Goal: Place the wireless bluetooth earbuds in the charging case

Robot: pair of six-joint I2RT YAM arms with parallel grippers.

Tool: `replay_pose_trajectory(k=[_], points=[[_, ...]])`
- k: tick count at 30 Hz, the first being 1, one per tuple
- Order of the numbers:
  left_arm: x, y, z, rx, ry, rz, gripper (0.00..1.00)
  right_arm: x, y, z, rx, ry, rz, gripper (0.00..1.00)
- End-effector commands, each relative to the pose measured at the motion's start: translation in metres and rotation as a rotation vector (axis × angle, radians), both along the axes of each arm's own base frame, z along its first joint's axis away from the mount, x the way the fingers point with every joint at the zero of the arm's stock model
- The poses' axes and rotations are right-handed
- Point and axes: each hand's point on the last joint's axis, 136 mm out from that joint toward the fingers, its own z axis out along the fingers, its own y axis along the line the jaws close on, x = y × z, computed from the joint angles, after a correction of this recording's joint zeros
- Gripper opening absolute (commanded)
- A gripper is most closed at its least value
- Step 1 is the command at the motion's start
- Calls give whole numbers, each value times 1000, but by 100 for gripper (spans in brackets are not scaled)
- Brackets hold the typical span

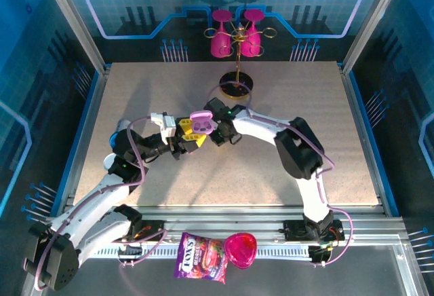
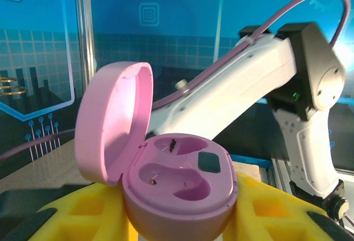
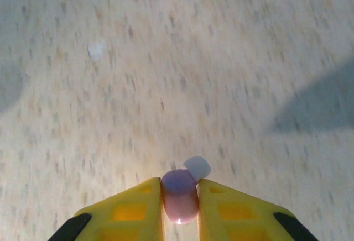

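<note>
Two robot arms meet at the middle of the worktop [image 1: 305, 106]. The left end effector [image 1: 184, 140] is clamped on the base of a lilac charging case [image 2: 177, 191], its yellow fingers [image 2: 83, 213] pressed against either side. The case's lid [image 2: 110, 119] stands hinged upright. Both moulded wells [image 2: 166, 177] inside hold no bud, only a few dark specks, and a dark oval pad [image 2: 209, 162] sits beside them. Just beside the case, the right end effector [image 3: 180, 205] pinches one lilac earbud [image 3: 180, 197] between its fingers, the bud's whitish tip [image 3: 197, 167] jutting forward above the speckled surface. A candy pouch [image 1: 200, 257] and a pink heart-shaped container [image 1: 241, 250] lie at the near rail.
</note>
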Motion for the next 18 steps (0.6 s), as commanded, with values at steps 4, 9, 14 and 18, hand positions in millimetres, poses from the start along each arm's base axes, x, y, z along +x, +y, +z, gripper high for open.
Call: replay_pose_trajectory(k=[4,9,14,18], points=[[-4,1,5,4,-42,-14,25,-42,-48,9,75,20,-109,19],[-2,-2,4,2,-35,-25,25,-76,-79,-4,59,68,-174,19],[-2,-3,2,0,-26,-35,25,-85,-92,-19,40,89,-211,21],[-2,-3,1,0,-24,-33,25,-85,-90,-24,39,108,-216,22]])
